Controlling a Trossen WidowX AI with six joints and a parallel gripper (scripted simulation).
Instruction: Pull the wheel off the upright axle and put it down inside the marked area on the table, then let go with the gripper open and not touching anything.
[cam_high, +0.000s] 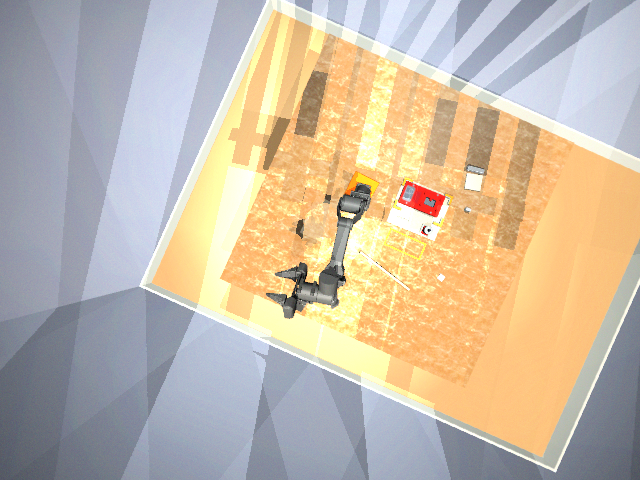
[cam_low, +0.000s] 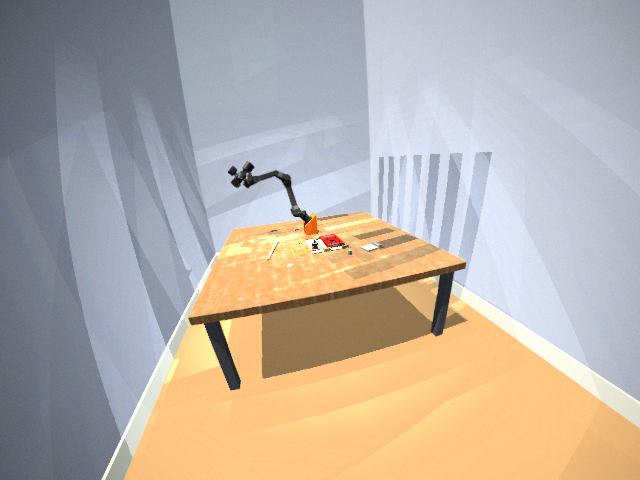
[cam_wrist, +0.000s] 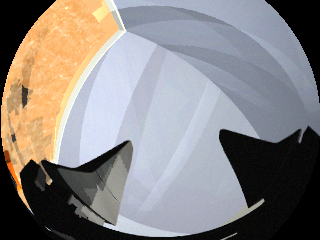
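Wheel (cam_high: 427, 230) sits on its upright axle at the corner of the white base plate (cam_high: 408, 219), beside the red block (cam_high: 423, 198), near the middle of the surface (cam_high: 454, 330). Yellow-outlined marked area (cam_high: 405, 243) lies just beside the plate, with nothing inside it. End effector (cam_high: 284, 285) is raised high, well apart from the wheel, above the surface near its edge. Its fingers stand nearly fully apart, with nothing between them and touching nothing.
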